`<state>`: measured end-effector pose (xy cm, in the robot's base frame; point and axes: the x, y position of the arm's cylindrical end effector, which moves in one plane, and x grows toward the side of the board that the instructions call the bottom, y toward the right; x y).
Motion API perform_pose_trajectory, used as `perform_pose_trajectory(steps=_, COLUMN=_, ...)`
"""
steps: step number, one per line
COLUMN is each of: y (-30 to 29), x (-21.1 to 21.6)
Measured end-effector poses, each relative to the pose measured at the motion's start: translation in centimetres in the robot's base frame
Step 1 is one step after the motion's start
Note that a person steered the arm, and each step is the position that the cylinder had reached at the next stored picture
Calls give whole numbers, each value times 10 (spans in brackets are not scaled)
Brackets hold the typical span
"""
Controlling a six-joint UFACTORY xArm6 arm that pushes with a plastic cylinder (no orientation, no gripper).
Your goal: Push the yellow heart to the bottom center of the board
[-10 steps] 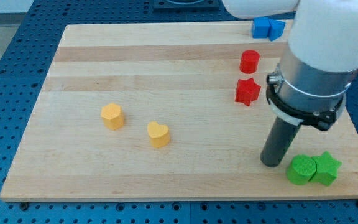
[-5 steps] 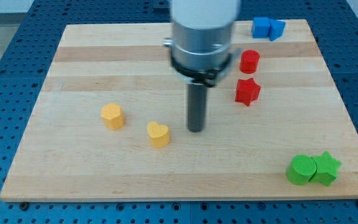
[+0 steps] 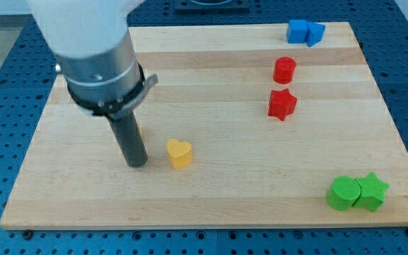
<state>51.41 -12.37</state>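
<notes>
Yellow heart [image 3: 180,153] lies left of centre on the wooden worktop [image 3: 211,198], toward the view's bottom. My tip [image 3: 136,163] rests just left of it, a small gap between. The tool is a bare rod, holding nothing. A red cylinder [image 3: 284,69] and red star [image 3: 282,104] sit close together at right.

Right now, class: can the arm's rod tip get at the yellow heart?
Probably yes. My tip sits just to the view's left of the yellow heart, with only bare board between them.
</notes>
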Motion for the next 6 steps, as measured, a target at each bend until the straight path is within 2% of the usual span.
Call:
perform_pose_trajectory(steps=1, y=3, x=-34)
perform_pose_trajectory(steps=2, y=32, x=-35)
perform_pose_trajectory(steps=3, y=59, x=-14)
perform_pose_trajectory(steps=4, y=71, x=32)
perform_pose_trajectory(steps=5, y=78, x=47)
perform_pose_trajectory(steps=6, y=78, x=41)
